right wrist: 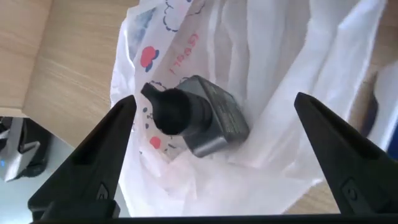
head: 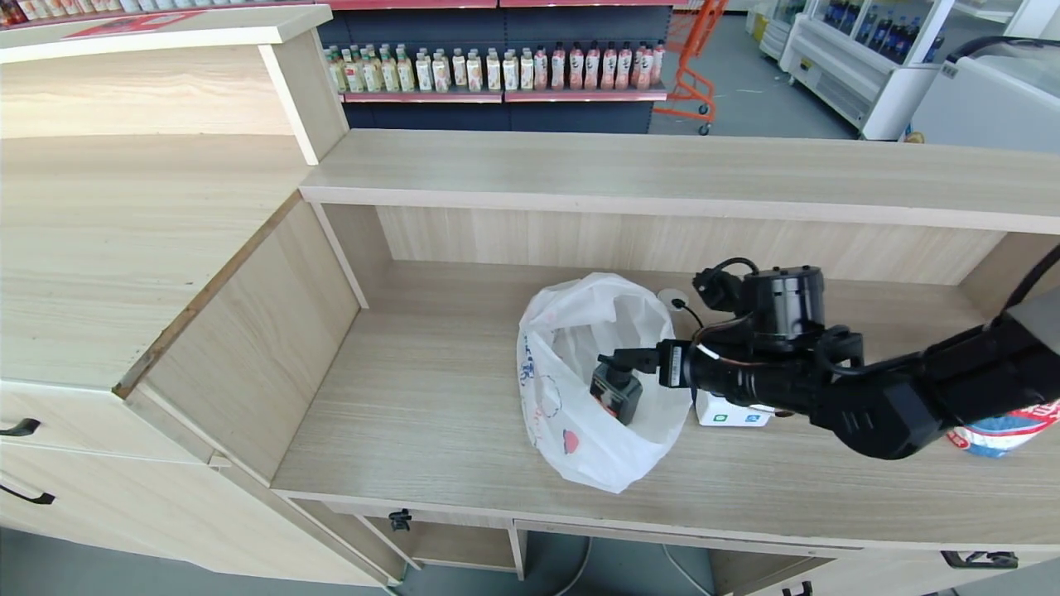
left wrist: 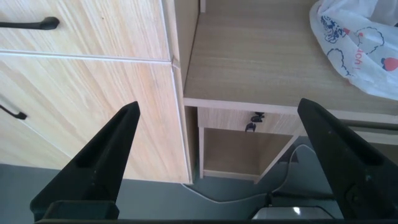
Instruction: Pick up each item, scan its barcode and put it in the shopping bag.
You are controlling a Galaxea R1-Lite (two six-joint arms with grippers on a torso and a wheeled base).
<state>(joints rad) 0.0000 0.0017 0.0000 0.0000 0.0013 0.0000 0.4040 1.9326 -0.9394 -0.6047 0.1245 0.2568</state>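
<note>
Wooden counter (head: 431,414), shop shelves (head: 497,70) behind, right gripper (right wrist: 214,99) splayed over shopping bag (head: 571,451), left gripper (left wrist: 217,104) splayed

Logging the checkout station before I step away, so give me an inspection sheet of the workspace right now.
Surface: wooden counter.
Job's things: white shopping bag standing open on it; dark bottle with black cap inside; blue-and-white packet at the right, partly hidden.
Scanner: small white box beside the bag.
Tools: right tool open over the bottle; left tool open, by the drawers.
Cables: white cord under the counter.
Surroundings: drinks shelves, orange trolley, freezers.
</note>
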